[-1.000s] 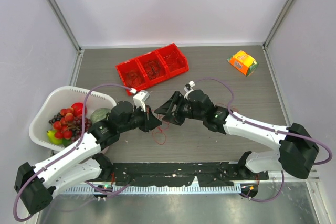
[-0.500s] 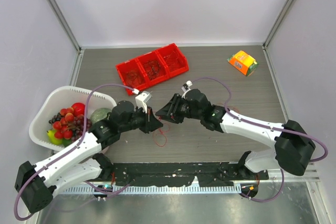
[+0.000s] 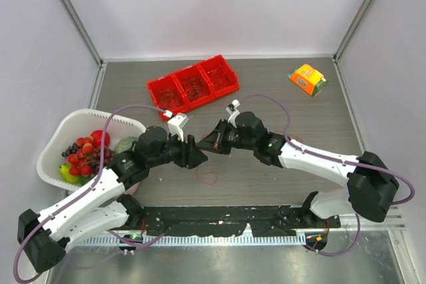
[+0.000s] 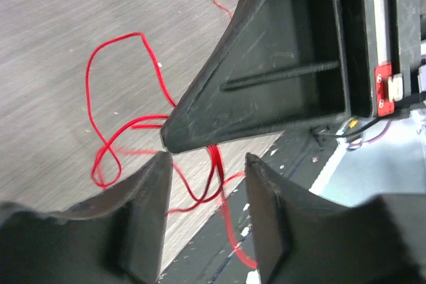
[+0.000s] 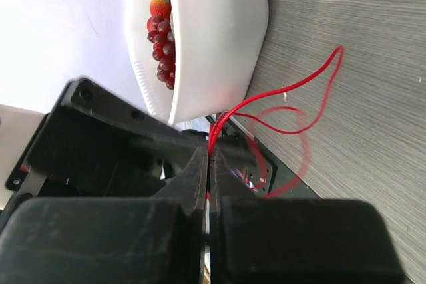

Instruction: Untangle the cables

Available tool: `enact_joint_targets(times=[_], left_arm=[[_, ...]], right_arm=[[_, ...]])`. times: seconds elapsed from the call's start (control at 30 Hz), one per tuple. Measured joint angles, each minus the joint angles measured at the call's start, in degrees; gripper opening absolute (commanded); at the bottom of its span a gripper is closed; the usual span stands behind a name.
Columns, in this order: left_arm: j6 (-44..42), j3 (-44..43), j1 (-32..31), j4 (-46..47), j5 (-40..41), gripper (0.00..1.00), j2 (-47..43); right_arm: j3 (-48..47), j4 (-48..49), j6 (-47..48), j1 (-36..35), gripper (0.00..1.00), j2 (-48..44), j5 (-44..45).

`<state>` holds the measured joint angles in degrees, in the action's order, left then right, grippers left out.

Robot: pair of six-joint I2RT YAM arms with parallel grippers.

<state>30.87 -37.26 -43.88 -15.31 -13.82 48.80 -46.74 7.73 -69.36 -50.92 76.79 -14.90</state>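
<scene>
Mid-separation I reckon: the cables (image 3: 209, 177) loop on the table (image 3: 333, 118) under both tips, left gripper (image 4: 206, 164) sits fingers-apart around a strand, right gripper (image 5: 208, 159) is pinched tight on one, so next wants a slow pull away.

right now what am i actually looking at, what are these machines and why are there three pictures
These are two robot arms bolted at the near edge of a table, each ending in a two-finger gripper. One picture looks down from above. The other two come from small cameras on the wrists, so each shows that arm's own fingers up close. On the table lie a loopy red wire, a red bin with three compartments, a white basket of fruit and an orange pack. The right gripper is pinched shut on the red wire. The left gripper is open, and the wire runs loose through its gap.
</scene>
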Motion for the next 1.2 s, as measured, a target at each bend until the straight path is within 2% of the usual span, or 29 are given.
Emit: enact_joint_targets(times=[0.07,0.17,0.23,0.47,0.7,1.0,1.2], left_arm=[[0.63,-0.09,0.0,-1.11,1.42,0.78,-1.95],[1.77,-0.42,0.0,-3.56,3.87,0.9,-6.32],[1.99,-1.62,0.0,-6.1,5.46,0.93,-9.44],[1.75,-10.08,0.0,-15.93,10.8,0.95,-19.43],[1.73,-13.53,0.0,-23.17,12.35,0.96,-28.55],[1.6,-13.53,0.0,-31.26,15.82,0.96,-34.45],[1.46,-13.51,0.0,-33.24,17.22,0.96,-37.22]], right_arm=[[-0.11,0.48,0.76,0.79,0.01,0.0,-0.92],[-1.16,0.57,2.58,3.13,0.01,0.13,-2.25],[-2.6,0.79,4.09,5.57,0.01,0.63,-3.21],[-12.17,-0.17,13.64,17.51,0.01,7.48,-6.36],[-29.97,-0.57,25.03,26.56,0.01,23.45,-8.72],[-61.64,-7.52,39.93,28.52,0.01,49.96,-8.57],[-74.51,-13.73,50.14,28.52,0.01,62.99,-3.04]])
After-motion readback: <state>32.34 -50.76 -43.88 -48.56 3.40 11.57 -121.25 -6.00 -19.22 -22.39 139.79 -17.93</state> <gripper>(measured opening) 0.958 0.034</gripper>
